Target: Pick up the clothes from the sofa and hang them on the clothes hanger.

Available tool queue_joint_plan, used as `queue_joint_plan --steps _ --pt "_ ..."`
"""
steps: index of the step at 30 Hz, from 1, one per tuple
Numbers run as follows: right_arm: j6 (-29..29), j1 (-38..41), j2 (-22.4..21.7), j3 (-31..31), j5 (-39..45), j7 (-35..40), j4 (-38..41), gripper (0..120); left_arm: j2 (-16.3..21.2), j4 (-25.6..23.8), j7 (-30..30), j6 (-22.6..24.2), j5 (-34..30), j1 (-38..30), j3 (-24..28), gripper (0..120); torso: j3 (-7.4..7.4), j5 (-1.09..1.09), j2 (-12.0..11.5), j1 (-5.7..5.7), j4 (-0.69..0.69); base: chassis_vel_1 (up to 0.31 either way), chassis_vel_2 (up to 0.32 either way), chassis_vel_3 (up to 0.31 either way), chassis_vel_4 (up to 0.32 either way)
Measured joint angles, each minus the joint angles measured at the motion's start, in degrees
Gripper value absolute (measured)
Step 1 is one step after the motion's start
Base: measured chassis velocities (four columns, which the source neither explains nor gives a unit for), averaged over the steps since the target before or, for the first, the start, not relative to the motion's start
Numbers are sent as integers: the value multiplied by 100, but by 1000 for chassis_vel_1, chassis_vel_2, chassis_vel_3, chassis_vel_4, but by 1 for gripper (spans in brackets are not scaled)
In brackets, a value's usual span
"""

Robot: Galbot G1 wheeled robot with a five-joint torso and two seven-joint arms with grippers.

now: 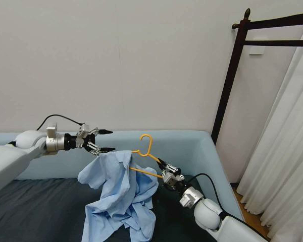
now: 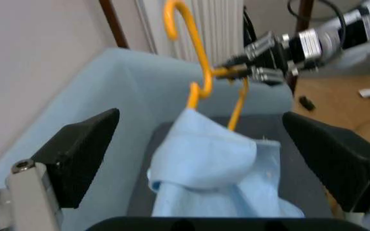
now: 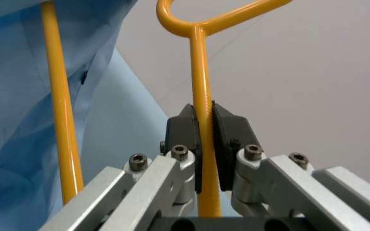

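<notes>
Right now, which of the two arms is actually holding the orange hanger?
The right gripper: its fingers are shut on the orange hanger. The left gripper hovers open beside the blue shirt, gripping nothing.

No text, label, brand, number or sign can be read anywhere in these views.
</notes>
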Motion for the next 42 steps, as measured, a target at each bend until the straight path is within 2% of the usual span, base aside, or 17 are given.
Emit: queue_joint_plan --steps 3,11,13,15,19,20,22,23,26,27,31,32,35,42 --pt "43 0 -15 4 -3 -5 -2 5 -301 450 275 39 198 -87 158 100 0 -1 0 0 4 0 0 0 0" --pt "70 44 -30 -32 14 -62 -9 5 -779 1067 414 -12 511 -82 238 93 -1 -1 0 0 2 0 0 0 0" --pt "106 47 -17 -40 16 -122 -14 5 -918 1261 394 -46 639 -40 238 84 -1 -2 0 0 2 0 0 0 0" --pt "129 47 -3 -30 7 -140 -22 5 -969 1324 392 -56 679 -24 238 80 -1 -1 0 0 2 0 0 0 0" --pt "291 88 30 19 -153 -211 -83 5 -1248 1650 480 -123 882 58 228 62 0 -1 0 0 2 0 0 0 0" --pt "291 88 30 19 -153 -211 -83 5 -1248 1650 480 -123 882 58 228 62 0 -1 0 0 2 0 0 0 0" --pt "384 111 -11 28 -262 -234 -92 5 -1343 1744 489 -154 924 101 195 52 -1 -1 0 0 2 0 0 0 0" --pt "384 111 -11 28 -262 -234 -92 5 -1343 1744 489 -154 924 101 195 52 -1 -1 0 0 2 0 0 0 0" --pt "422 109 -70 30 -286 -251 -49 5 -1428 1833 498 -207 946 139 171 36 -1 -1 0 -1 0 0 0 0 0" --pt "422 109 -70 30 -286 -251 -49 5 -1428 1833 498 -207 946 139 171 36 -1 -1 0 -1 0 0 0 0 0" --pt "432 67 -58 46 -295 -251 -29 5 -1457 1826 476 -282 952 165 165 18 -1 -1 1 -1 2 0 0 0 0" --pt "432 67 -58 46 -295 -251 -29 5 -1457 1826 476 -282 952 165 165 18 -1 -1 1 -1 2 0 0 0 0" --pt "433 38 -36 55 -303 -235 -23 5 -1418 1724 434 -329 957 213 166 8 -1 -1 1 -1 0 0 0 0 0" --pt "436 9 -11 13 -320 -226 -7 5 -1204 1438 285 -403 957 357 144 7 -1 -2 1 -1 3 0 0 0 0"
